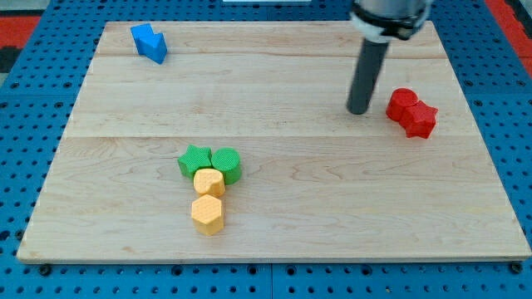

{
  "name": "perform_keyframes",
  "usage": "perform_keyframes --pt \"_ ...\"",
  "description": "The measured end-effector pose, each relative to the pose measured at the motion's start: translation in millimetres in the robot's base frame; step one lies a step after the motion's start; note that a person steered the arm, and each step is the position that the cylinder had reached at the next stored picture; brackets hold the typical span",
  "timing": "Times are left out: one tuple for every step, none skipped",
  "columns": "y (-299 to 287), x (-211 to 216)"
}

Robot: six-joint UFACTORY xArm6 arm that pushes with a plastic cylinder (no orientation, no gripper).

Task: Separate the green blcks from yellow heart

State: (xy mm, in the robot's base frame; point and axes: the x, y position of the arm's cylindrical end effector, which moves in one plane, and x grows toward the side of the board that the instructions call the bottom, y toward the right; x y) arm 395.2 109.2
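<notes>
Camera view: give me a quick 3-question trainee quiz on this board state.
1. True or false: my tip touches a green block.
2. Which blocks lie closest to my tip? A) blue blocks B) red blocks C) yellow blocks
3. Fill in: the green star and the green round block sit just toward the view's ____ of the upper yellow block.

Key: 1 false; 2 B; 3 top.

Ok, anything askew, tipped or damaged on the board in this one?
Nothing stands out. The blocks lie flat and intact: green pair touching the yellow blocks, blue and red apart; my tip is beside red.
</notes>
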Motion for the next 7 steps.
perform_keyframes --pt "-45.6 0.0" --pt "-52.4 0.0" --pt "-68.1 0.0" --pt "-88.8 0.0" --pt "-92.5 0.0" --pt "-96.5 0.0" --pt "-99.1 0.0"
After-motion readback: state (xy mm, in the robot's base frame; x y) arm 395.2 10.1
